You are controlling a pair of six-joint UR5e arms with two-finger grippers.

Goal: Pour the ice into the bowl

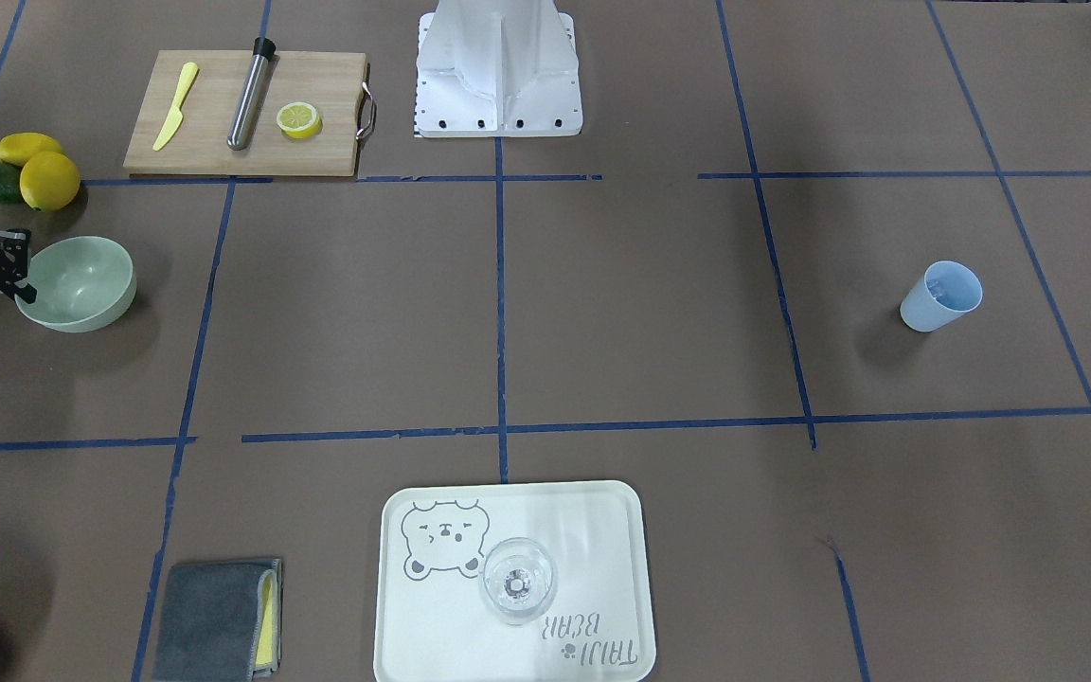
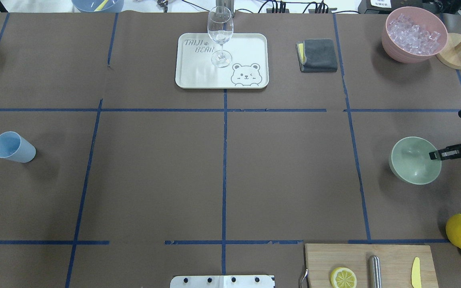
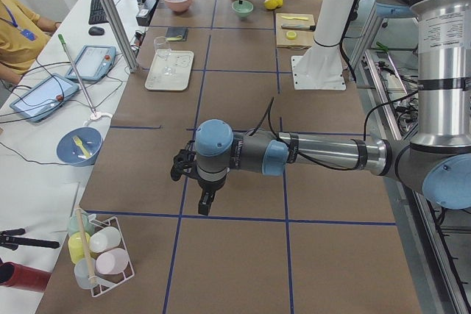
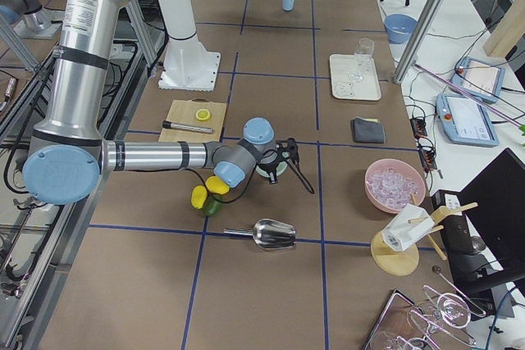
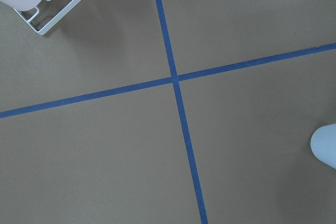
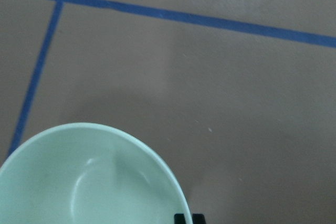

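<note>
The pale sage-green bowl (image 1: 81, 284) (image 2: 412, 164) stands upright at the table's right end. It looks empty in the right wrist view (image 6: 79, 182). My right gripper (image 2: 446, 134) (image 1: 25, 265) is closed on the bowl's rim. One finger reaches over the bowl's rim and the other is pressed against its outside. Clear ice cubes (image 2: 412, 32) fill the pink container (image 2: 394, 44). The light blue cup (image 2: 12, 147) (image 1: 940, 296) stands alone at the left end; I cannot make out its contents. My left gripper (image 3: 193, 182) hangs above the table near the cup, and I cannot tell if it is open or shut.
A cutting board (image 1: 214, 142) with a yellow knife, a metal cylinder and a lemon half is near the robot's base. Lemons (image 1: 48, 180) lie beside the bowl. There is also a tray (image 1: 602, 530) with a wine glass, a grey cloth (image 1: 214, 620), a metal scoop (image 4: 275, 235) and a cup rack (image 3: 103, 255).
</note>
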